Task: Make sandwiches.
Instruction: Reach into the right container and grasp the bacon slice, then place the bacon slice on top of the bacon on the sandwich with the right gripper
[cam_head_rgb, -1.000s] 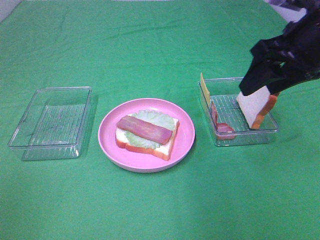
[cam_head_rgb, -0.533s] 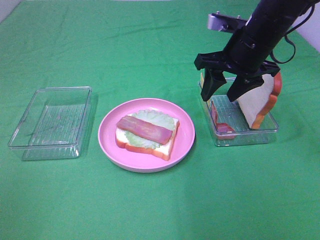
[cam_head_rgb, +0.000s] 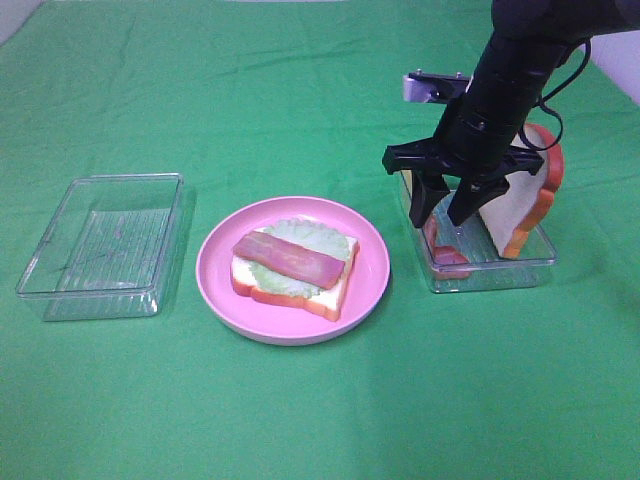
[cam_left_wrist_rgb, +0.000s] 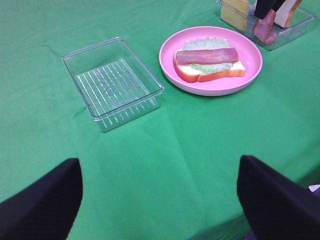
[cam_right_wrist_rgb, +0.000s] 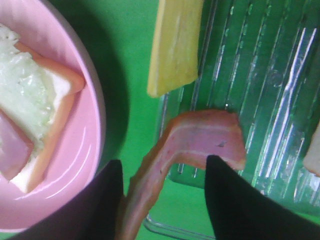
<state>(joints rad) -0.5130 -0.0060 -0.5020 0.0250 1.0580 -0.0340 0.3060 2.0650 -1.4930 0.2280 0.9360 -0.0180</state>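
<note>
Overhead: right pincer (cam_head_rgb: 440, 220) is spread, straddling the bacon strip (cam_head_rgb: 447, 260) in the tray (cam_head_rgb: 500, 272), with the sandwich (cam_head_rgb: 295, 265) off to its side. Left wrist: left pincer (cam_left_wrist_rgb: 157, 162) is spread wide, sandwich well ahead of it. Right wrist: the bacon sits between the fingers (cam_right_wrist_rgb: 235, 200), not pinched.

The setting is a staged robot test bench. A creased green cloth (cam_head_rgb: 300, 90) covers the whole work surface. A round pink plastic plate (cam_head_rgb: 212, 268) carries a toy sandwich (cam_head_rgb: 295, 262) of moulded bread, lettuce and bacon. One clear ribbed plastic tray (cam_head_rgb: 110, 240) stands left of the plate in the high view, and a second clear tray (cam_head_rgb: 500, 272) stands right of it. A black jointed robot arm (cam_head_rgb: 510, 70) reaches over the second tray.
</note>
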